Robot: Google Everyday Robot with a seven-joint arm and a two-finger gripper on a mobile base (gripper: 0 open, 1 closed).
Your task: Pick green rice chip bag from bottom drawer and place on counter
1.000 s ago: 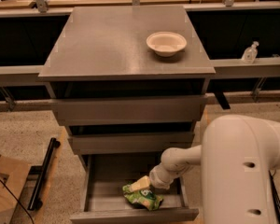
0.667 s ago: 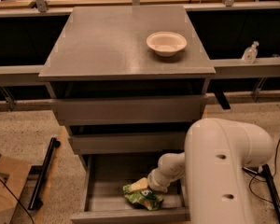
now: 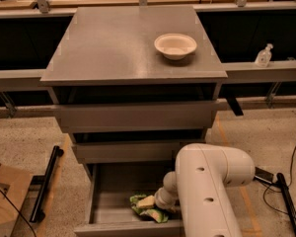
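The green rice chip bag [image 3: 147, 207] lies crumpled on the floor of the open bottom drawer [image 3: 111, 191], near its front right. My gripper [image 3: 164, 204] reaches down into the drawer at the bag's right edge, mostly hidden behind my white arm [image 3: 207, 191]. The counter [image 3: 113, 43] is the grey top slab of the cabinet, above the two shut drawers.
A white bowl [image 3: 175, 45] stands on the counter at the right. Grey rails [image 3: 266, 70] run off both sides of the cabinet, with a small bottle [image 3: 263, 56] on the right one. A black bar [image 3: 45, 181] and a cardboard box [image 3: 2, 191] lie on the floor at left.
My arm's bulky white link has swung left and now covers the drawer's right part. The gripper end stays at the bag, which has hardly moved.
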